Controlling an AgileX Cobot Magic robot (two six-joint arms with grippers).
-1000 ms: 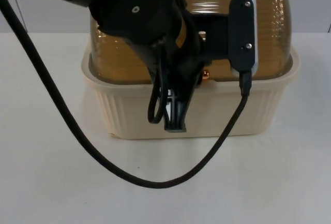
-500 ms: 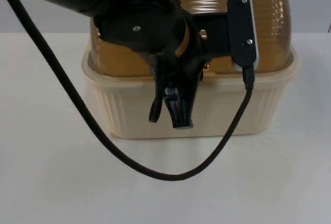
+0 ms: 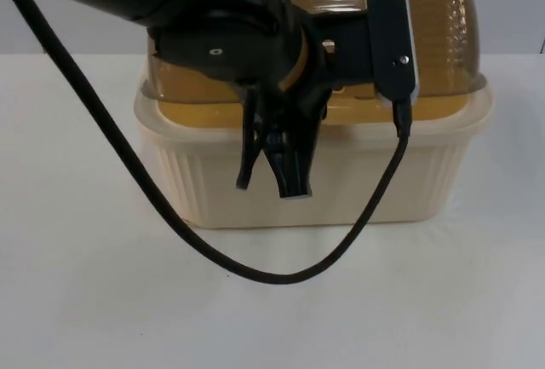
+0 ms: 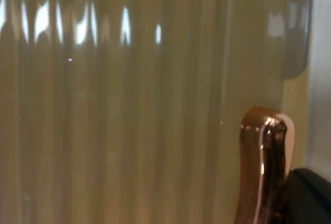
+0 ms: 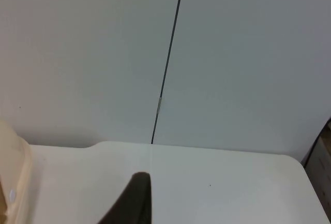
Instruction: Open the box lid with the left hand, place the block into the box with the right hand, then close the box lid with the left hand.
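A cream ribbed box (image 3: pixel 387 186) stands mid-table under an amber see-through domed lid (image 3: pixel 443 37). The lid's front edge sits a little above the box rim, and a pale yellow band shows beneath it. My left gripper (image 3: pixel 289 173) hangs from the arm over the box's front wall. In the left wrist view the lid's copper knob (image 4: pixel 262 167) stands close against my left gripper (image 4: pixel 310 198), in front of the ribbed lid (image 4: pixel 129 105). My right gripper (image 5: pixel 135 203) waits off to the side, facing the partition wall, with the box's edge (image 5: pixel 10 188) beside it.
White table top (image 3: pixel 94 301) lies in front of the box and on both sides of it. The grey partition wall (image 5: pixel 232 53) closes the table's far edge.
The lid's front edge and its copper knob have moved upward. The left arm has shifted up and slightly left with them, and the knob is now hidden behind it in the top view.
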